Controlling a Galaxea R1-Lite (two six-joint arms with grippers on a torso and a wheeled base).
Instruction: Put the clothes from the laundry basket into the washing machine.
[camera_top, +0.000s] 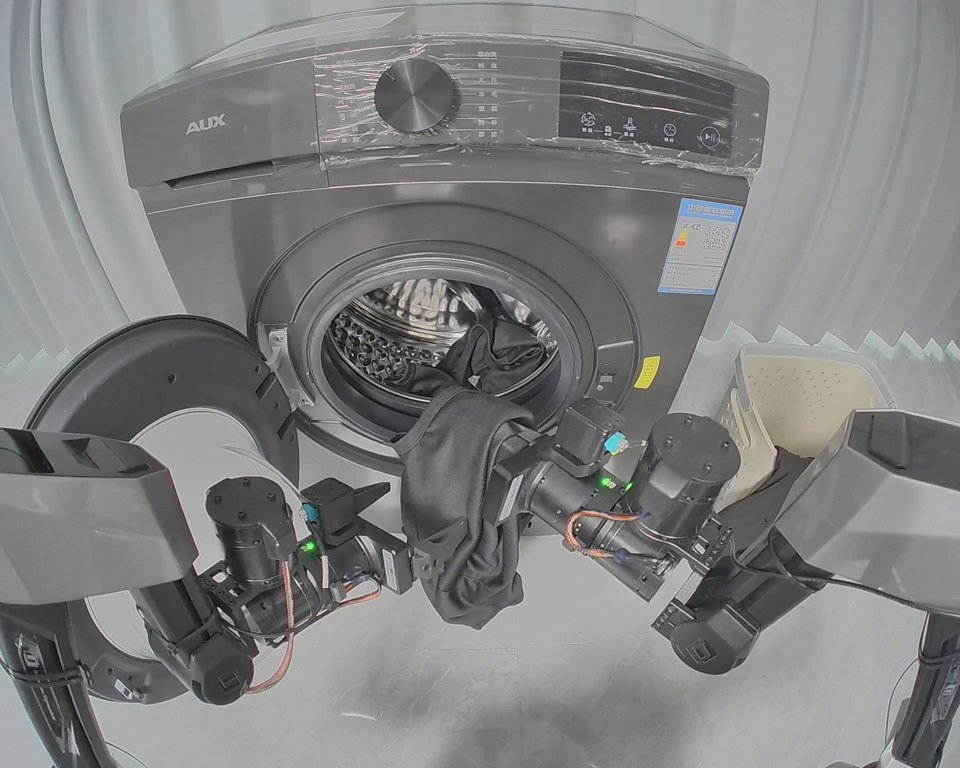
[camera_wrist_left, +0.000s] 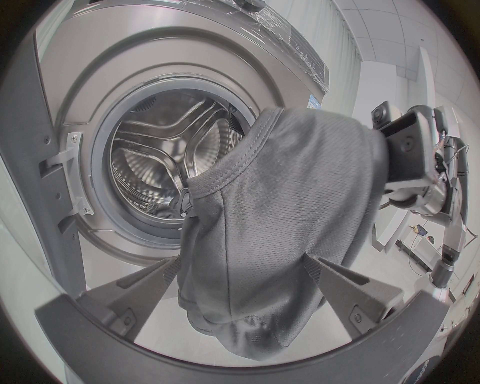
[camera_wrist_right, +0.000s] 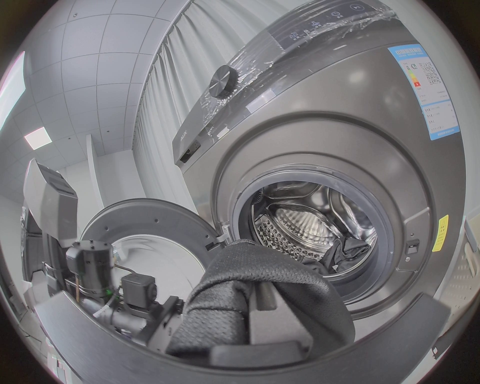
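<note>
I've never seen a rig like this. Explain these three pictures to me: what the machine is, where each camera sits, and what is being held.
This is a two-armed robot loading laundry. The head view looks down from the robot's head at a grey front-loading washing machine with its round door swung open. The other two pictures come from a camera on each wrist. The right gripper is shut on a dark grey mesh garment, held in front of the opening. The left gripper is open, with its fingers either side of the hanging cloth. Another dark garment lies in the drum. A cream perforated laundry basket stands on the robot's right.
</note>
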